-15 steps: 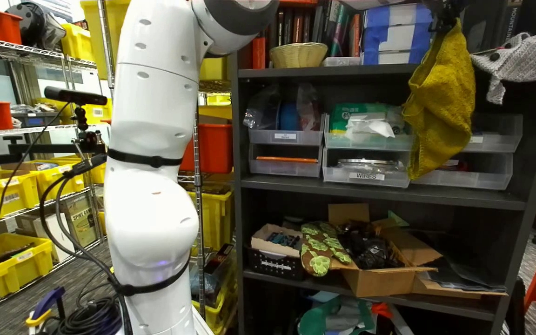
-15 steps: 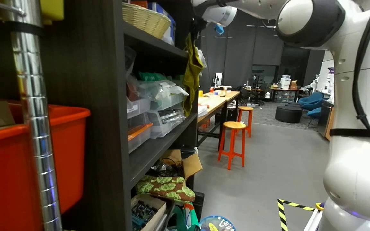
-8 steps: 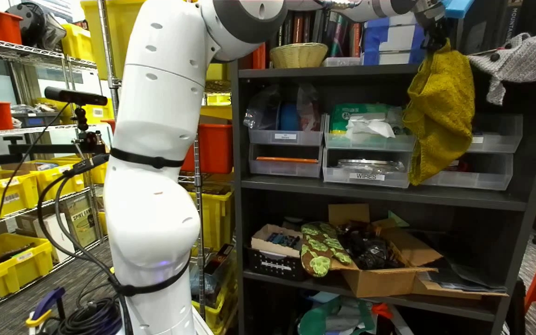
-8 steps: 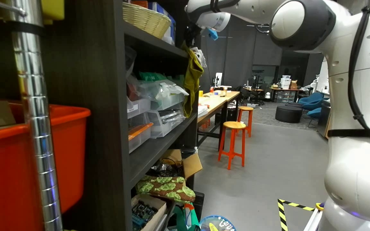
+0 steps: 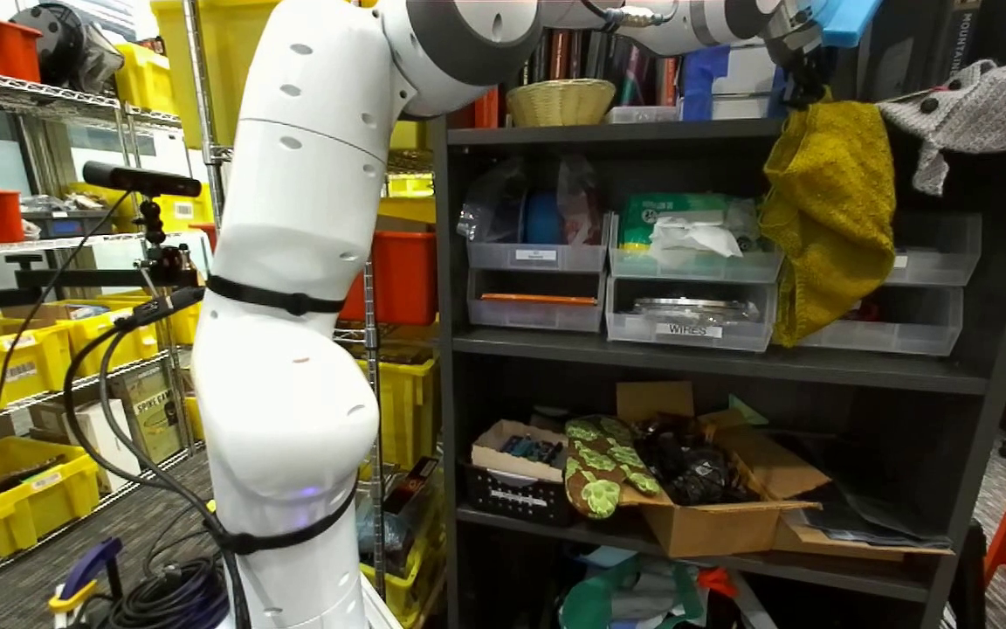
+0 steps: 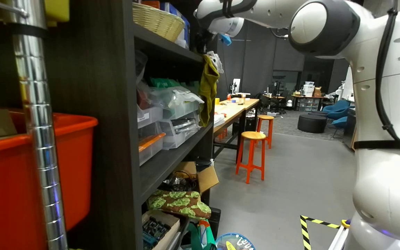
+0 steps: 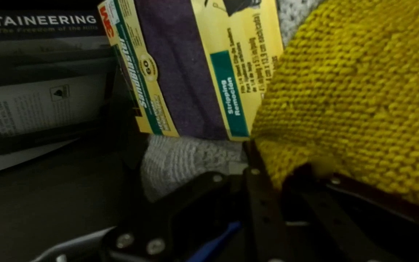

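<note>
Along the front of the dark shelf unit (image 5: 721, 365), at the right in an exterior view: mustard knitted cloth (image 5: 835, 218), long axis near vertical, hanging below the gripper (image 5: 806, 87) and spreading mostly to the right of the grip point. Just beside, farther right: grey knitted piece (image 5: 966, 114). Left of the cloth in the wrist view: sandpaper packet (image 7: 195, 72). Fully closed jaws, with a narrow fold of the cloth's upper edge pinched between. Versus one second ago, in both exterior views: lower position of gripper and cloth top, near-constant position of lower tip.
</note>
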### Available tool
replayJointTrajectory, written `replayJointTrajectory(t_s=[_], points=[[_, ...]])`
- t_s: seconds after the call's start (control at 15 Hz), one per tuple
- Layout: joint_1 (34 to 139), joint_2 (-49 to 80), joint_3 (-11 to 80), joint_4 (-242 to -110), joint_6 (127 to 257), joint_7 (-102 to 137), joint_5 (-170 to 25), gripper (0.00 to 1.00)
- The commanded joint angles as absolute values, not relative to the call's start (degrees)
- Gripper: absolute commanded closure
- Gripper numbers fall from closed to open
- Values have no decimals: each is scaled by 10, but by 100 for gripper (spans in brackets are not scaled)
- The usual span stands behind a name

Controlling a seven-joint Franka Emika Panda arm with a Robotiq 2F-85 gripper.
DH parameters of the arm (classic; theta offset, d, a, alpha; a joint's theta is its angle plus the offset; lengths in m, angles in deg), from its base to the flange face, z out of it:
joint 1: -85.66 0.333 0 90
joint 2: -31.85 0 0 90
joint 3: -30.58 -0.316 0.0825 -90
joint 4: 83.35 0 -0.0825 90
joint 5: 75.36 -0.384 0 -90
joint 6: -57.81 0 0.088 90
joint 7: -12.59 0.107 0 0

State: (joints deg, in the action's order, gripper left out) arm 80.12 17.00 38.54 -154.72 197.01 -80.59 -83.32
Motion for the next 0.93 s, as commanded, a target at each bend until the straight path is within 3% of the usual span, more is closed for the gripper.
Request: replayJointTrajectory(t_s=[0.0, 0.87], points=[[815, 184, 382, -1568, 1967, -814, -812, 99], [856, 260, 373, -1677, 1983, -857, -760, 99]])
